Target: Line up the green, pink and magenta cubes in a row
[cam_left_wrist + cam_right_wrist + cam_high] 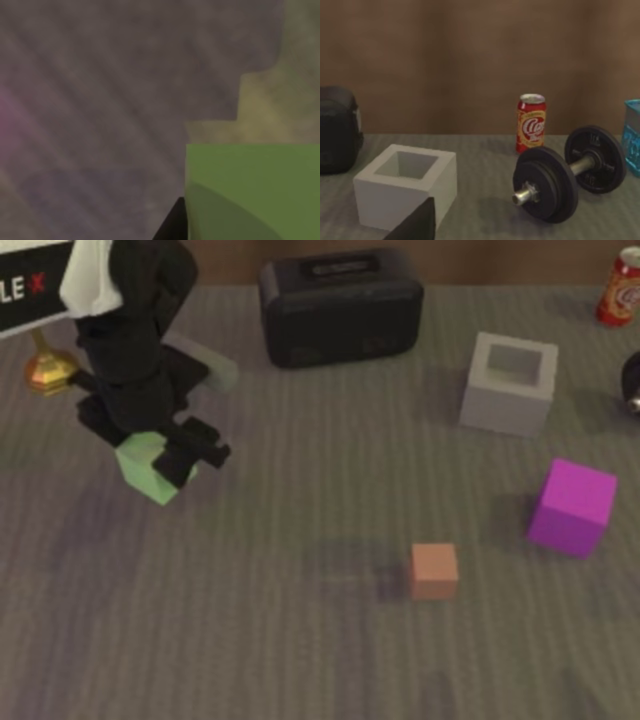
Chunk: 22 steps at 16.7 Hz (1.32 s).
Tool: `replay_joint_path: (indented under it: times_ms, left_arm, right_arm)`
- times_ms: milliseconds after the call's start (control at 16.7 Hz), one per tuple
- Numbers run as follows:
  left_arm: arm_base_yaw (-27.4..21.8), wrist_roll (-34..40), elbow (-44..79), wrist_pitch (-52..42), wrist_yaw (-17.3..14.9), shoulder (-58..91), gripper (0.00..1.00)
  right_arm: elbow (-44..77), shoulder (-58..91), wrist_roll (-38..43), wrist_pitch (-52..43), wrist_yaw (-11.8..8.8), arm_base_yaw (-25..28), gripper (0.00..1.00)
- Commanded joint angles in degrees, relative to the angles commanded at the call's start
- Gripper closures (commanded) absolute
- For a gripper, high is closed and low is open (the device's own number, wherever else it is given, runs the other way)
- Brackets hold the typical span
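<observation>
Left end effector [170,462] seemingly gripping green cube [145,468]; speaker [340,306] behind

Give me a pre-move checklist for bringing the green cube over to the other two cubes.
1. Left gripper at the green cube: ok, it is right over the cube.
2. Firm grip on the cube: ok, the fingers are closed around it.
3. Path toward the pink cube: ok, bare table between them.
4. Magenta cube placement: ok, upright to the right of the pink cube, apart from it.
5. Hollow grey block out of the way: ok, it sits behind the cubes.
6. Right arm: ok, out of the top view.
</observation>
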<state>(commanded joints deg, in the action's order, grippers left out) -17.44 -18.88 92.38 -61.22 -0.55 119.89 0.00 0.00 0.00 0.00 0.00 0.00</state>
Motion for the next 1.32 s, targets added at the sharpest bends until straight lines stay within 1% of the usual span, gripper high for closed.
replay_joint_path:
  times_ms: [120,240,420,600,1020,1200,1320]
  left_arm:
    - [-0.4,0.0,-0.1,0.1,0.0,0.2,1.00]
    - [-1.3,1.9,0.7,-0.2,0.0,0.5,1.00]
    - [-4.8,8.9,3.0,-1.4,0.1,1.7,1.00]
    - [-9.9,20.3,5.8,-3.2,0.4,3.3,1.00]
    - [-23.0,52.1,12.2,-7.4,0.9,6.2,1.00]
    - [-27.2,61.3,14.0,-8.4,1.1,6.6,1.00]
    - [-28.8,64.4,14.7,-8.7,1.2,6.6,1.00]
  right_arm:
    - [0.0,0.0,0.0,0.0,0.0,0.0,0.00]
    - [0.0,0.0,0.0,0.0,0.0,0.0,0.00]
    - [0.0,0.0,0.0,0.0,0.0,0.0,0.00]
    - [0.0,0.0,0.0,0.0,0.0,0.0,0.00]
    - [0.0,0.0,0.0,0.0,0.0,0.0,0.00]
    - [0.0,0.0,0.0,0.0,0.0,0.0,0.00]
    - [0.0,0.0,0.0,0.0,0.0,0.0,0.00]
